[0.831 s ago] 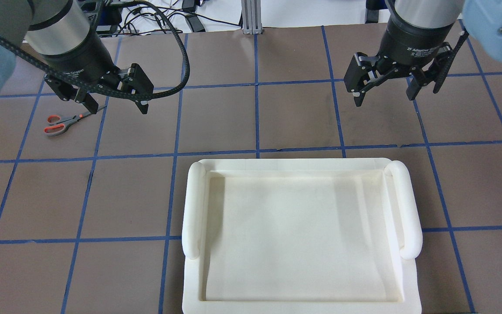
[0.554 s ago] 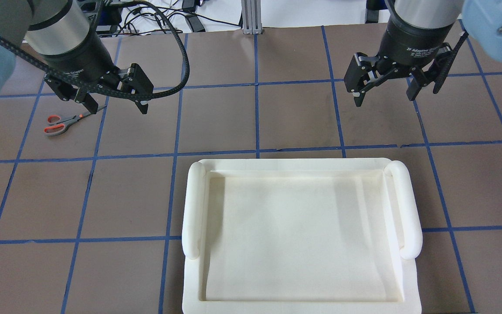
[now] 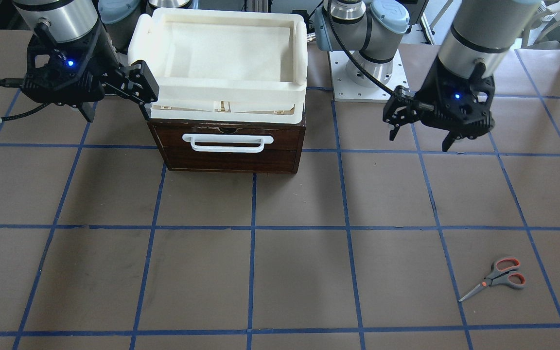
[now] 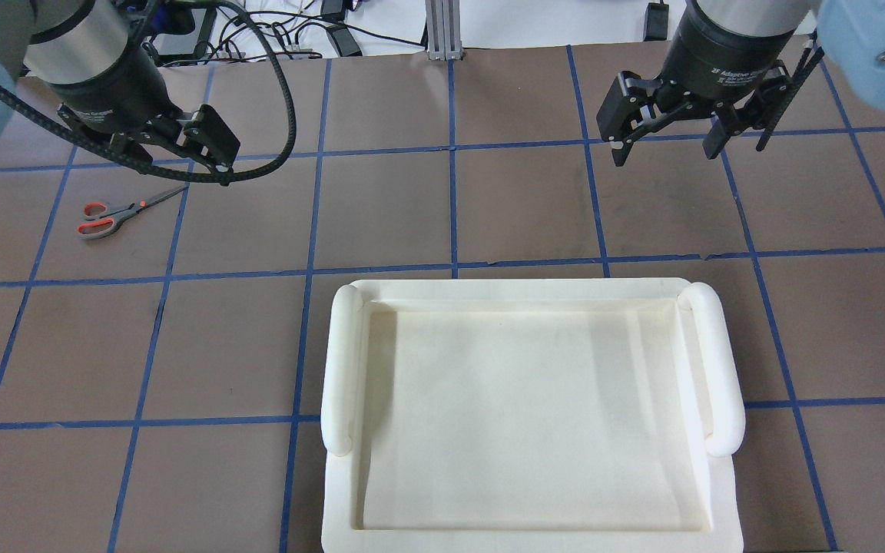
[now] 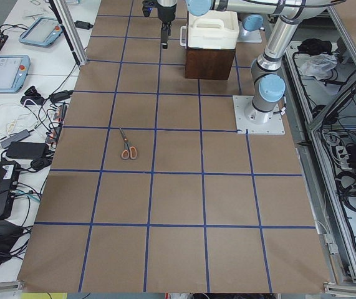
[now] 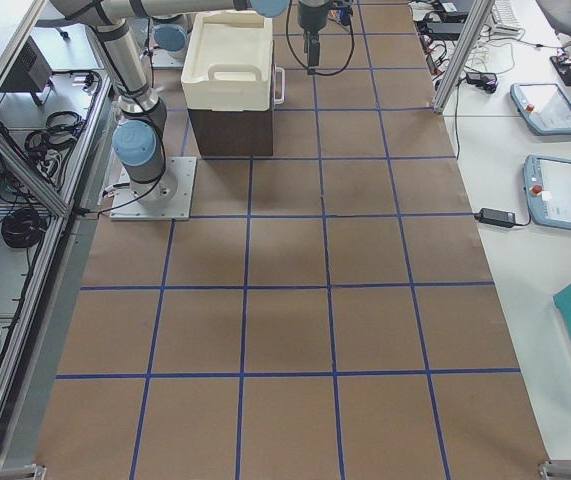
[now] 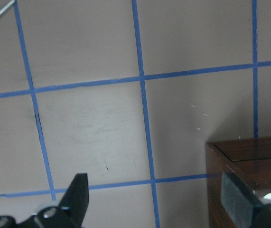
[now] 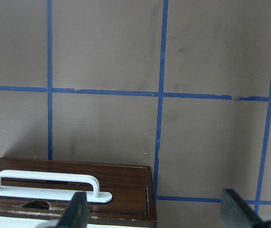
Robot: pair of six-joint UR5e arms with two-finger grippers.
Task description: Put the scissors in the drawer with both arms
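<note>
- Dark brown drawer (image 3: 229, 146) sits closed; seemingly nothing is done yet.
- Scissors (image 3: 496, 278) lie on the table (image 3: 280, 272), well apart from it.
- Left gripper (image 3: 420, 141) and right gripper (image 3: 117, 115) hang spread wide, empty.

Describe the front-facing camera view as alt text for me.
A closed dark drawer with a white tray on top is flanked by two open grippers: left gripper at image right, right gripper at image left. Scissors lie flat on the gridded table, lower right.
</note>
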